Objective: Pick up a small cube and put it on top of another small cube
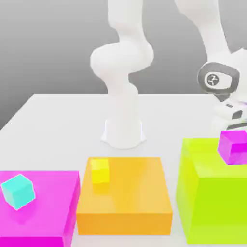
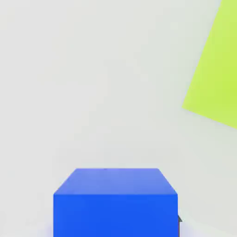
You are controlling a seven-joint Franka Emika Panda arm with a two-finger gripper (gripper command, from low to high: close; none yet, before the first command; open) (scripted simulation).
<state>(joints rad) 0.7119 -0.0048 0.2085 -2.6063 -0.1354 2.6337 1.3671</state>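
**Operator:** Where's my gripper?

**Spotter:** Your gripper [image 1: 230,120] hangs at the exterior view's right, behind the purple cube [image 1: 234,146], with a blue cube at its fingers. I cannot tell whether it is spread, pressed together or pinching that cube, because the hand's body covers the tips.

**Operator:** And the purple cube itself?

**Spotter:** It sits over the top face of the lime block [image 1: 207,193], near that block's far right part.

**Operator:** What does my hand view give you?

**Spotter:** You see a blue cube [image 2: 115,199] close to the lens, with its top and one side showing. A corner of the lime block [image 2: 217,69] lies apart from it, with pale table between them.

**Operator:** What are the other blocks carrying?

**Spotter:** The orange block [image 1: 130,193], the middle one and the lowest of the three, bears a yellow cube [image 1: 100,171] near its far left corner. The magenta block [image 1: 48,202], at the exterior view's left, bears a cyan cube [image 1: 18,191] turned corner-on towards you. The three big blocks stand in a row, near each other but apart.

**Operator:** And the surface around them?

**Spotter:** You have a plain white table [image 1: 58,125]. The arm's white base [image 1: 123,125] stands on it behind the orange block. Beyond the table's far edge is a flat grey backdrop.
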